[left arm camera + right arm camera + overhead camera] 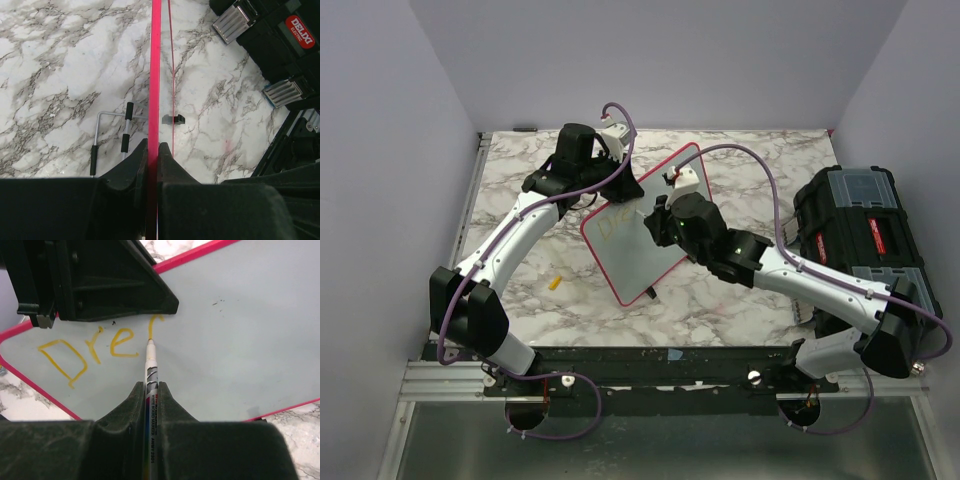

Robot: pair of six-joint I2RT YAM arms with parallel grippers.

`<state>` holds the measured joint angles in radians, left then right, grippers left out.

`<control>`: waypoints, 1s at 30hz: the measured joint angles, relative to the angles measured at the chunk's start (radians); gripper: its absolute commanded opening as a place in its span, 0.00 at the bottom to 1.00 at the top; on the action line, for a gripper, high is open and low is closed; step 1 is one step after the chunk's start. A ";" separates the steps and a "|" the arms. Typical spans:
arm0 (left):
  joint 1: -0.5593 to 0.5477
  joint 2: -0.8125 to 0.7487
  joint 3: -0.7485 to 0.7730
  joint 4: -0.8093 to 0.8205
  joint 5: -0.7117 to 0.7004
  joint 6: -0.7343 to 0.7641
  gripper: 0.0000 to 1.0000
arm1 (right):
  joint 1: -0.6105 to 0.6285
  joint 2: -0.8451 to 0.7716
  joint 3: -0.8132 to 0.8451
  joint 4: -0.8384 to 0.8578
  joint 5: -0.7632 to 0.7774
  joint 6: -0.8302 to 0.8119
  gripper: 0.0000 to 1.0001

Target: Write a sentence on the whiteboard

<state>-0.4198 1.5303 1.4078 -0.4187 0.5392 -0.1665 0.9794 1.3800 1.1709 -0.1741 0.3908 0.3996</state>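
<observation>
There is one whiteboard (650, 255) in the middle of the marble-patterned table (510, 170), tipped up off the surface, and both arms are on it. The left gripper (625, 190) is clamped on the board's far-left edge. From its own wrist camera the red-pink rim (155, 75) runs straight up the view, pinched between the two fingers (135, 165) with no gap.

The right gripper (150, 390) is closed narrow around a single marker (150, 372), which points away from the wrist with its tip touching the white face (240, 330). The sentence (90, 352) so far counts three yellow letters, "Dre", plus one fresh curved stroke just above the tip. From overhead the lettering (617, 222) is faint and sits in the board's upper-left corner.

Off to the right stands one black toolbox (855, 235), well apart from the board. The left wrist view shows two of its silver latches (234, 22). One small yellow piece (556, 283) lies on the table near the left arm. Beyond the rim lies a bent wire frame (110, 135) with three black sleeves.
</observation>
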 measured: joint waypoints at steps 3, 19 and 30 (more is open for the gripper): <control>0.000 0.000 0.000 0.000 0.000 0.000 0.00 | 0.000 -0.005 -0.014 -0.001 -0.007 0.003 0.01; 0.000 0.000 0.000 0.000 0.000 -0.002 0.00 | 0.000 0.006 0.009 -0.048 0.039 0.000 0.01; 0.000 0.000 0.000 0.000 0.000 -0.002 0.00 | 0.000 0.027 0.066 -0.067 0.068 -0.018 0.01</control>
<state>-0.4202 1.5303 1.4078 -0.4187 0.5392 -0.1680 0.9794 1.4075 1.2366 -0.2413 0.4583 0.3813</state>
